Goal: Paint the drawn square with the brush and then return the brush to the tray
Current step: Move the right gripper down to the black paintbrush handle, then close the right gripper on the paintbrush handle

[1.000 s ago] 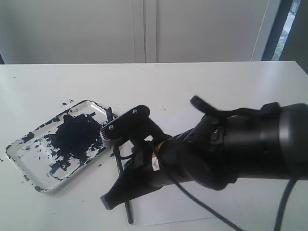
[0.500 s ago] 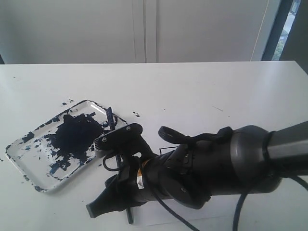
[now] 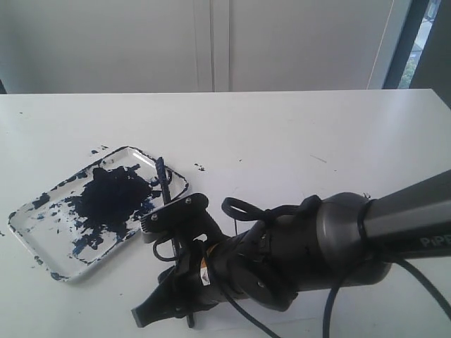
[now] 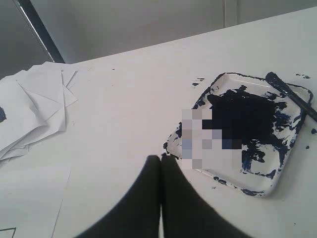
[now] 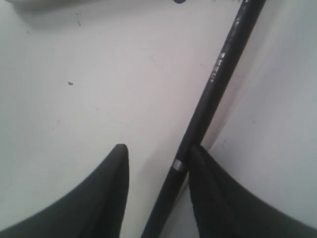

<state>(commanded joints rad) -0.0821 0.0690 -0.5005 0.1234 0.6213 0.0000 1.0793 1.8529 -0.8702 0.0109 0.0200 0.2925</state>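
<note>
Right wrist view: slim black brush [image 5: 216, 84] with silver band, loose inside part-open right claw [image 5: 158, 147].

Long thin black paintbrush [image 3: 164, 184]: handle was mostly hidden beneath the bulky black right arm [image 3: 310, 246] in the exterior view. Both its ends were cut off in the right wrist view (bristles unseen there). White paint-blotched tray [image 4: 223, 171]: one patch was pixelated.

A white table [image 3: 296, 127] is seen, dotted with dark paint specks [image 3: 201, 167]. The paint-blotched tray [image 3: 42, 229] is laid flat on it. The brush [image 3: 166, 189] is propped on the tray's rim, handle down on the table. Loose paper sheets [image 4: 34, 104] are piled well apart.
</note>
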